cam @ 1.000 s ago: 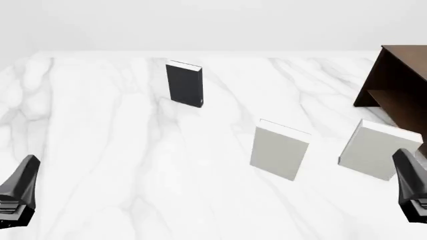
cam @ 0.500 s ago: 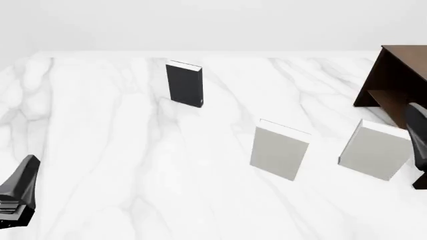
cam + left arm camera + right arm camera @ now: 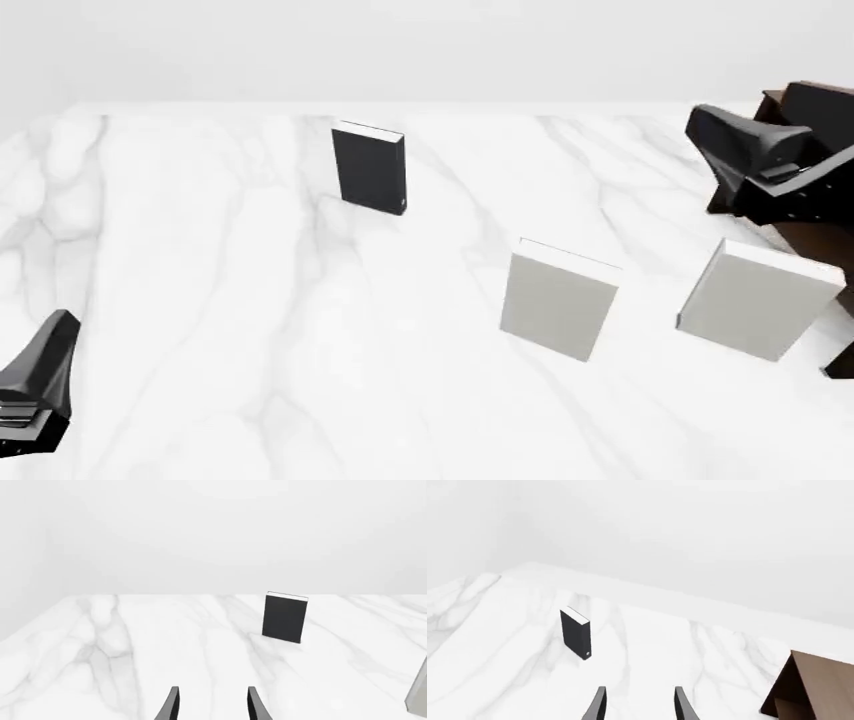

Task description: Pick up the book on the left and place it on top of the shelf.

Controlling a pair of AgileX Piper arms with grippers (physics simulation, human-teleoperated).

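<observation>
The book (image 3: pixel 370 168), charcoal-black with white page edges, stands upright at the far left-centre of the marble table; it also shows in the left wrist view (image 3: pixel 285 617) and the right wrist view (image 3: pixel 575 632). The dark brown shelf (image 3: pixel 817 240) sits at the right edge, partly hidden behind my right arm, and its end shows in the right wrist view (image 3: pixel 817 690). My right gripper (image 3: pixel 707 130) hovers high in front of the shelf, open and empty (image 3: pixel 639 700), pointing toward the book from far off. My left gripper (image 3: pixel 56 335) rests low at the near left, open (image 3: pixel 212 700), well short of the book.
Two light grey-white books stand upright on the near right part of the table, one in the middle (image 3: pixel 561 305) and one close to the shelf (image 3: pixel 754 298). The edge of a grey book (image 3: pixel 419 690) shows in the left wrist view.
My right arm has risen from the near right corner and swung up and forward in front of the shelf. The left arm and all the books have stayed put.
</observation>
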